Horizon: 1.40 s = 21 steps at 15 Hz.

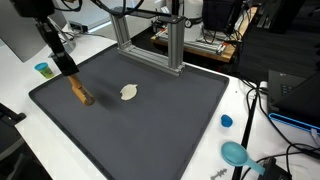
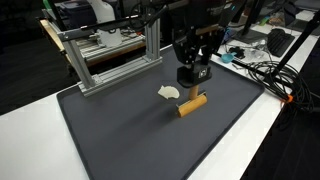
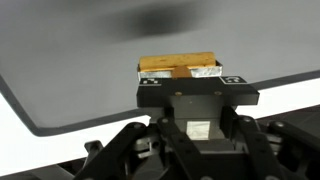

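My gripper point(image 1: 68, 72) point(image 2: 191, 84) stands over the dark mat point(image 1: 170, 130) point(image 2: 130, 140), near one of its edges. It is shut on one end of a brown wooden roller point(image 1: 81, 94) point(image 2: 193, 104), whose other end hangs well above the mat. In the wrist view the roller point(image 3: 178, 65) sits between the fingertips point(image 3: 192, 76), just past the black gripper body. A small cream-white flat object point(image 1: 129, 92) point(image 2: 169, 92) lies on the mat a short way from the roller, apart from it.
An aluminium frame point(image 1: 150, 40) point(image 2: 115, 55) stands at the mat's far edge. A blue scoop point(image 1: 236, 153), a blue cap point(image 1: 227, 121) and a small cup point(image 1: 42, 69) lie on the white table. Cables and electronics point(image 2: 265, 55) crowd the table's side.
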### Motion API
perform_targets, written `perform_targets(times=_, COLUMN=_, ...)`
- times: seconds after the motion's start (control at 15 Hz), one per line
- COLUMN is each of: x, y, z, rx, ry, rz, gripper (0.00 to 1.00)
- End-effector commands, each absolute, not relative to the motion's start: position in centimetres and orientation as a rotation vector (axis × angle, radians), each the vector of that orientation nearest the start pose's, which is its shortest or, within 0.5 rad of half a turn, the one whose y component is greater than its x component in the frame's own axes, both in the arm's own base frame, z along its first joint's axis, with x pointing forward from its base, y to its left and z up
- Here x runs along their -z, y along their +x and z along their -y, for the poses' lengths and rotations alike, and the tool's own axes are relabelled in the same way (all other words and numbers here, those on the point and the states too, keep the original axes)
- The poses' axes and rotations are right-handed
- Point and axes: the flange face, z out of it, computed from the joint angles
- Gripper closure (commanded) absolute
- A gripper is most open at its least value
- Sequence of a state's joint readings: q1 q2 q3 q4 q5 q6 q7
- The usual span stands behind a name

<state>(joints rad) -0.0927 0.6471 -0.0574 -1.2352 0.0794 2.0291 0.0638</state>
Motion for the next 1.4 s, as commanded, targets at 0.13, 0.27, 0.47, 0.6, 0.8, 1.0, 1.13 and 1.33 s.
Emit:
perform_targets(times=0.13, x=-43.3, y=69.0, z=10.5, rx=0.383, ry=-3.032, rz=-0.175, gripper=0.79)
perform_targets(times=0.27, x=-43.5, y=67.2, z=11.1, rx=0.436, ry=-3.009, rz=-0.13, gripper=0.79)
perform_targets(times=0.47, x=-42.6, y=68.5, z=11.6, rx=0.428, ry=-3.033, rz=-0.13, gripper=0.79)
perform_targets(times=0.6, x=-42.5, y=67.8, z=11.9, rx=0.423, ry=-3.036, rz=-0.128, gripper=0.54)
perform_targets(times=0.8, x=-42.6, y=67.6, z=10.5, rx=0.439, ry=-3.081, rz=-0.128, gripper=0.79)
perform_targets(times=1.0, x=-47.5, y=63.9, z=9.6, rx=0.557, ry=-3.17, rz=-0.129, gripper=0.79)
perform_targets(times=1.13, x=-49.8, y=62.3, z=8.5, rx=0.6, ry=-3.207, rz=-0.115, gripper=0.79)
perform_targets(times=1.33, x=-52.2, y=57.7, z=5.3, rx=0.484, ry=-3.202, rz=-0.006, gripper=0.79)
